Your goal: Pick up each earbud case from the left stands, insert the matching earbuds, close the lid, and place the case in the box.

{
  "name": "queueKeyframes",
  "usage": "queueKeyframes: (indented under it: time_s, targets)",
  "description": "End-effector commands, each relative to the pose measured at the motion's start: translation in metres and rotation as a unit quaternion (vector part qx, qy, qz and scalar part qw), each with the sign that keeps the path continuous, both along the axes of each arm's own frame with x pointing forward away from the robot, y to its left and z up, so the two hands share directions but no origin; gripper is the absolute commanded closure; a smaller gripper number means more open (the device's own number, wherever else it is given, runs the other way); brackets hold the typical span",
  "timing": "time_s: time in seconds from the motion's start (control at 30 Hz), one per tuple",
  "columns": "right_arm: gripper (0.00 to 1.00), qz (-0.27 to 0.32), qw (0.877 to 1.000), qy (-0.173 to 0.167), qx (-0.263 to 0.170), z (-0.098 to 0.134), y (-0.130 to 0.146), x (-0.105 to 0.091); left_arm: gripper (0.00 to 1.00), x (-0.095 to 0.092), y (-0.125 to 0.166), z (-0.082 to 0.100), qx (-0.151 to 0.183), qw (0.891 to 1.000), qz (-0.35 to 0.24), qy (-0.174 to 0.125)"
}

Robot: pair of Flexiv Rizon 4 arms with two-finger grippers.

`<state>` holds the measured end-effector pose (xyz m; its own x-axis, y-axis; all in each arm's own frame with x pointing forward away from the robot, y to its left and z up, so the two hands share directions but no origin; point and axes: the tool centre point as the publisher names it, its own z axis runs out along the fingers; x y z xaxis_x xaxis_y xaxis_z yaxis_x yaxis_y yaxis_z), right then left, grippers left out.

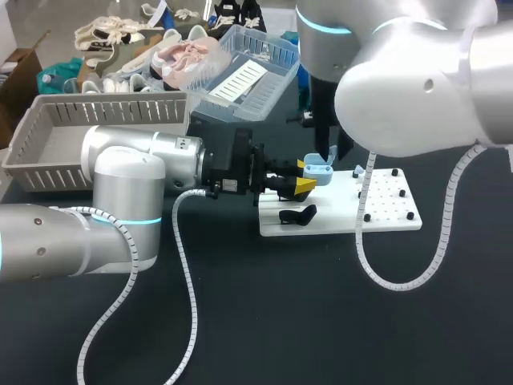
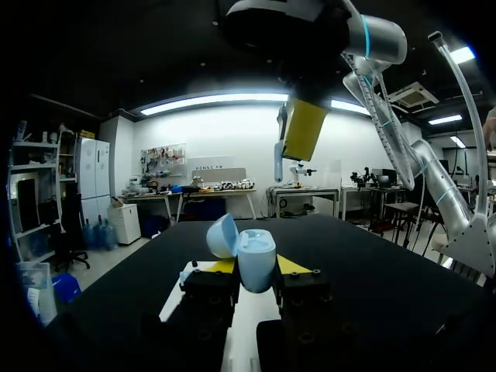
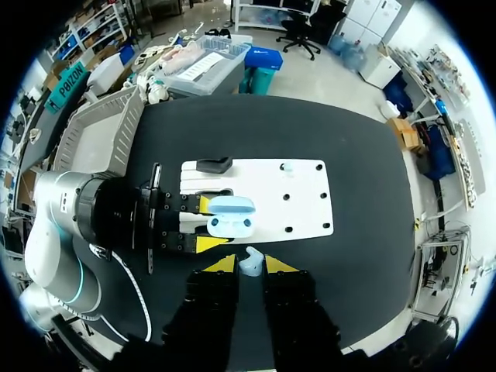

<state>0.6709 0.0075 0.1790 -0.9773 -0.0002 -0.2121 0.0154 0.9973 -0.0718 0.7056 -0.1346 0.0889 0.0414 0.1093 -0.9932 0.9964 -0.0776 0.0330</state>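
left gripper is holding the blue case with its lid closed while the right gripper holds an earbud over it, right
The lid is open, not closed; the left wrist view shows it tipped back. Otherwise yes: the left gripper grips the blue case and the right gripper holds an earbud over it.

The pale-blue earbud case [image 3: 231, 215], lid open, is gripped in the left claw [image 3: 207, 223] above the white stand board [image 3: 302, 194], with a pale-blue earbud [image 3: 251, 268] pinched in the right claw [image 3: 249, 263] just beside it.
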Motion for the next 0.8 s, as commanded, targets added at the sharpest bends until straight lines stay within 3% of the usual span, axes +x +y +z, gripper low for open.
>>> queueKeyframes:
  time_s: [0.03,0.8]
  targets:
    - [1.00,-0.002,1.000,0.021,-0.007,0.003,0.005,0.009,1.00,-0.001,0.000,0.000,-0.001,1.000,0.001,-0.001]
    - [1.00,0.001,1.000,0.029,-0.011,-0.016,0.004,0.012,1.00,-0.001,0.000,0.000,-0.001,1.000,0.001,-0.001]
